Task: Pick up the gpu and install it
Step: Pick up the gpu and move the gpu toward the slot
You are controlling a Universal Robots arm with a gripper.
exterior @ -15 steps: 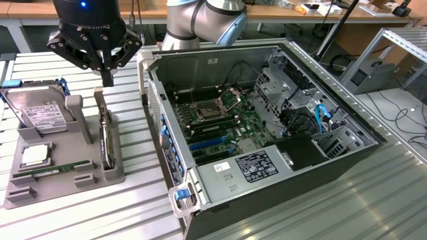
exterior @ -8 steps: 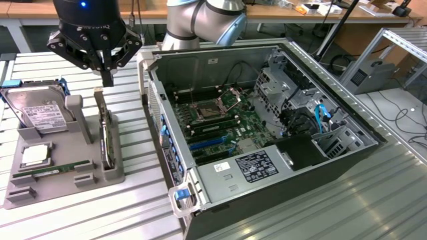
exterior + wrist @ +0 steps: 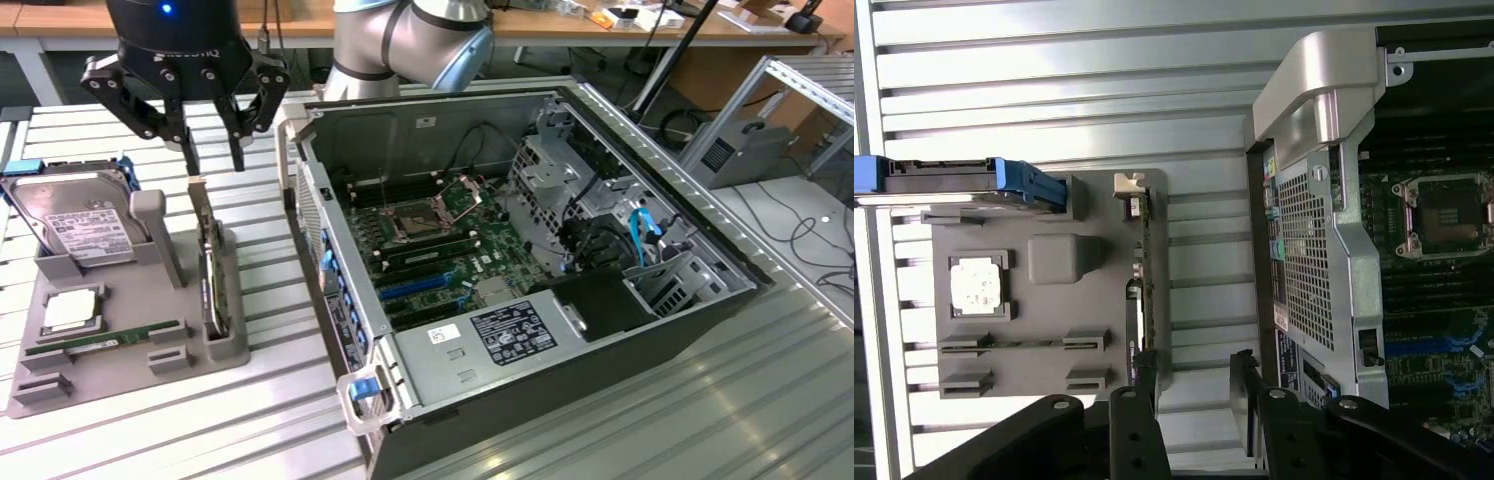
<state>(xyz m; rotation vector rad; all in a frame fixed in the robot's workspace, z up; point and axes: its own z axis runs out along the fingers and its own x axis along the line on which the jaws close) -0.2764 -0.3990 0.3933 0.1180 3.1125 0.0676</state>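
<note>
My gripper [image 3: 214, 150] hangs open, empty, just above the gpu [image 3: 210, 262] (on edge, length square to my gap).

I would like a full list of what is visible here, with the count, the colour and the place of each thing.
gpu: one, dark and brownish, standing on edge in the holder tray
holder tray: one, grey, on the table at the exterior view's left
hard drive: one, grey with white label, standing in a slot of the tray
processor chip: one, silvery, flat in the tray
memory stick: one, green, on edge in the tray
computer case: one, grey and black, open, at the exterior view's right
table: one, silvery ribbed metal, under everything
robot arm: one, silver-grey, behind the case
gripper: one, black, open, just above the gpu
</note>
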